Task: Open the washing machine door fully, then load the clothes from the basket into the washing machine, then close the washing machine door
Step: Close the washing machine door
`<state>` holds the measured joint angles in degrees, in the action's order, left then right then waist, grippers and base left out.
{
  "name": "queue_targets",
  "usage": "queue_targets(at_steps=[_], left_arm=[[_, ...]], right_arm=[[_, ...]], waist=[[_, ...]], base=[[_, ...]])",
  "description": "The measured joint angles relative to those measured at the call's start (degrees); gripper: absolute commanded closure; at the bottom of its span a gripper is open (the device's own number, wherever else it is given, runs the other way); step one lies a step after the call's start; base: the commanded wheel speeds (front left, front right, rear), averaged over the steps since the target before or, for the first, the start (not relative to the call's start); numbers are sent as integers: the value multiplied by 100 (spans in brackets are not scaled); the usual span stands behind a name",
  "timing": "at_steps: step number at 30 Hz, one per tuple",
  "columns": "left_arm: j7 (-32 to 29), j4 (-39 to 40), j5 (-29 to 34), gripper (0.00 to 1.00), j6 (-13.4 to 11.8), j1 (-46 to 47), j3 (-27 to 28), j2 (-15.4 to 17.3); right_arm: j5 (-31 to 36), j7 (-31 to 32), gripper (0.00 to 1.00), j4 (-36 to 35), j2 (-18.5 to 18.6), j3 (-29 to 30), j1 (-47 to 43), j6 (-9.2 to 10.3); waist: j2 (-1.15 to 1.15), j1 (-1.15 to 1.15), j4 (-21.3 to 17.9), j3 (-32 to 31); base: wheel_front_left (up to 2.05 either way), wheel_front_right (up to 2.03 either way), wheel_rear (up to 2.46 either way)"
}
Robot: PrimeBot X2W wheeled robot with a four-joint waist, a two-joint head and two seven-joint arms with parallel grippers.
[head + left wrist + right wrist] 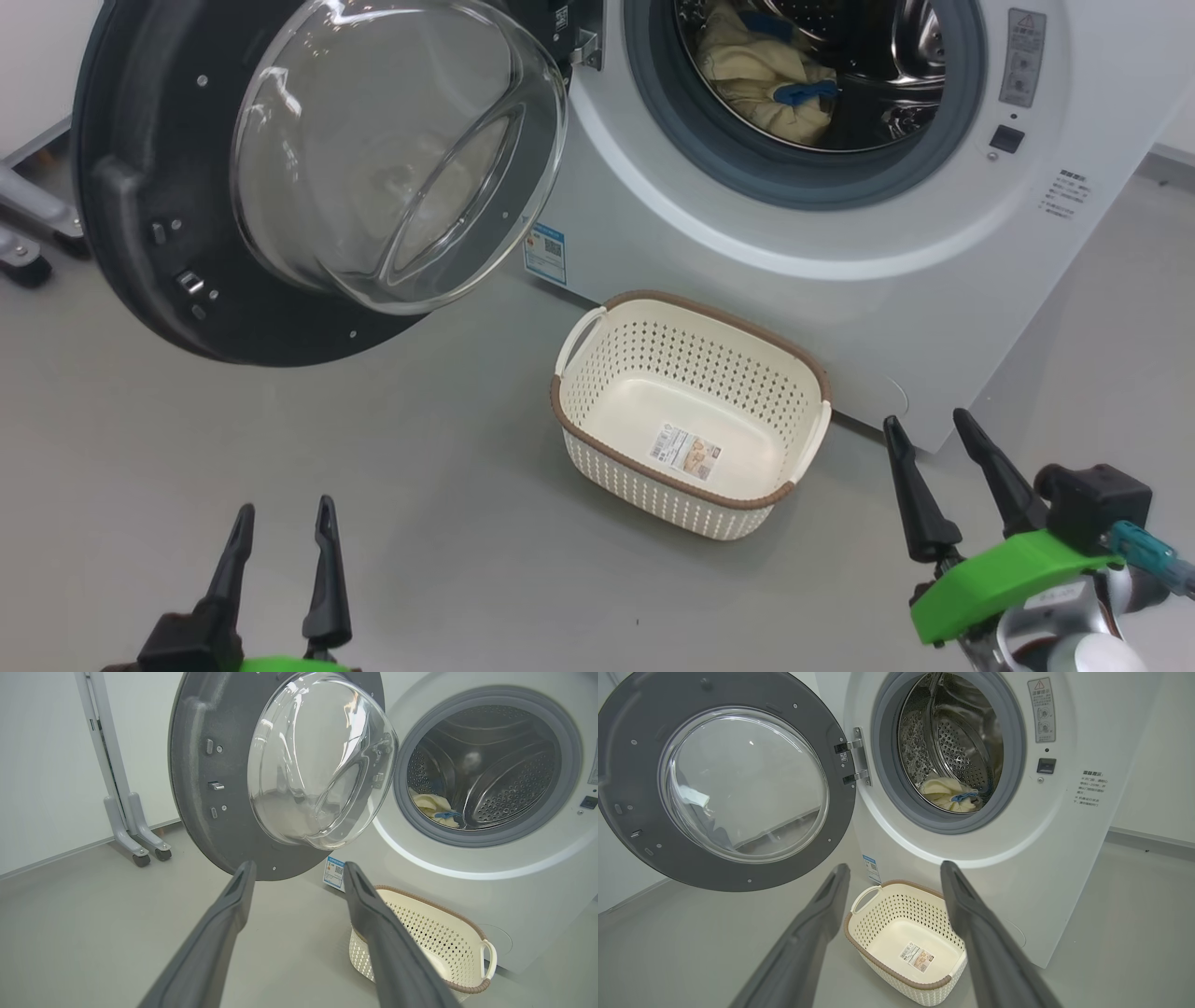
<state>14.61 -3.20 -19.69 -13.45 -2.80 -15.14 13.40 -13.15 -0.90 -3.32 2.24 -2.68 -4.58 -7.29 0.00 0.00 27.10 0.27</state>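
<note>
The washing machine [840, 308] stands with its mouth uncovered. The washing machine door [317, 177] is swung wide out on the hinge at the machine's left side, its glass bowl facing the room. The clothes [756, 79] lie inside the machine, a cream heap with a blue band low in the steel drum, behind the grey gasket. The basket [695, 359] sits on the floor just in front of the machine, below the opening, with nothing in it but the label on its bottom.

Both tools are released. The left gripper [285, 509] hangs well out from the machine with its fingers spread and nothing between them. The right gripper [926, 420] is nearer the machine's front, just as wide and just as empty.

To my eye the loading is done and closing the door is the step in hand. That calls for an arm, likely the left since it is nearer the door, to reach the black rim at the edge farthest from the machine. It must then push the door round on its hinge until it presses home against the machine. No cloth seems to trail over the gasket.
</note>
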Motion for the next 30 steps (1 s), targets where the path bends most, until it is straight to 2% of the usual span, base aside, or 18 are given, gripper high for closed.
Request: queue_targets(at_steps=[8,9,10,11,12,19,25,30], left_arm=[[0,2,-5,0,13,0,-3,0],[0,3,-5,15,19,0,-7,1],[0,7,-5,59,37,0,-14,3],[0,11,-5,84,43,1,-22,3],[0,23,-9,100,85,1,-27,2],[0,575,-104,100,485,328,-42,2],[1,1578,-8,100,695,1517,400,58],[5,1784,-43,100,799,2629,915,365]], right_arm=[[-7,0,0,4,0,-23,0,0],[-7,0,0,4,0,-26,0,0],[-7,0,0,5,0,-27,0,0],[-7,0,0,7,0,-27,0,0],[-7,0,0,7,0,-27,0,0],[-7,0,0,3,0,19,-1,0],[-5,26,0,-9,0,43,-1,0],[-5,42,0,-23,0,26,-1,0]], waist=[[0,0,-62,9],[0,0,-74,11],[0,0,-88,9],[0,0,-100,7],[0,0,-110,7],[0,0,-118,0],[0,0,-117,-47],[0,0,-216,-99]], base=[[0,0,0],[0,0,0],[0,0,0],[0,0,0],[0,0,0],[0,0,0],[0,0,0],[0,0,0]])
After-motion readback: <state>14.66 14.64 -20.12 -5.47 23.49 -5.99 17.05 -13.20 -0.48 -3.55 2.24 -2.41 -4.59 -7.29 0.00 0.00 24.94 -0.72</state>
